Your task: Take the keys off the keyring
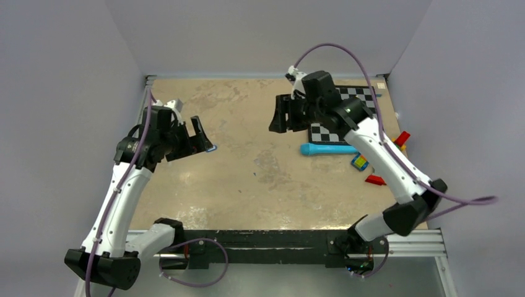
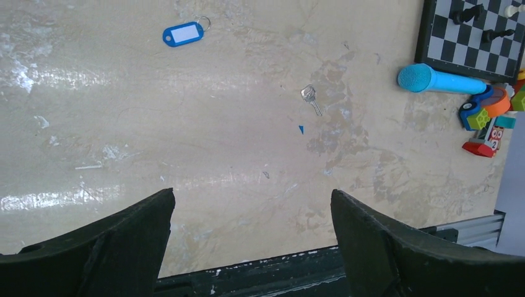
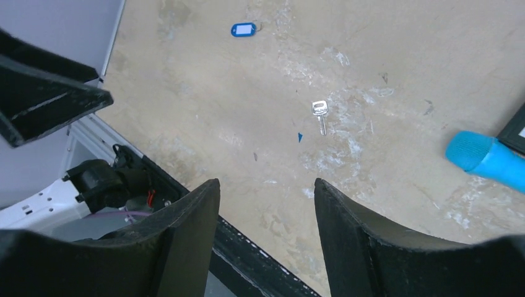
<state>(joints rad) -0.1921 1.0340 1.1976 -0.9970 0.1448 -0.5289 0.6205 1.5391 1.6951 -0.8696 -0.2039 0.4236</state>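
One key [image 2: 311, 98] lies loose off the tube's [image 2: 439, 80] round end, blade crosswise to it; the tag [image 2: 183, 33] sits well beyond. Left gripper [image 2: 252, 193] and right gripper [image 3: 266, 182] both gape empty; the right seems nearer the key.

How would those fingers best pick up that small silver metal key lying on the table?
The small silver metal key lies flat and thin, so probably come from straight above and pinch the two side edges of its wider head, which offers more to hold than the narrow blade.
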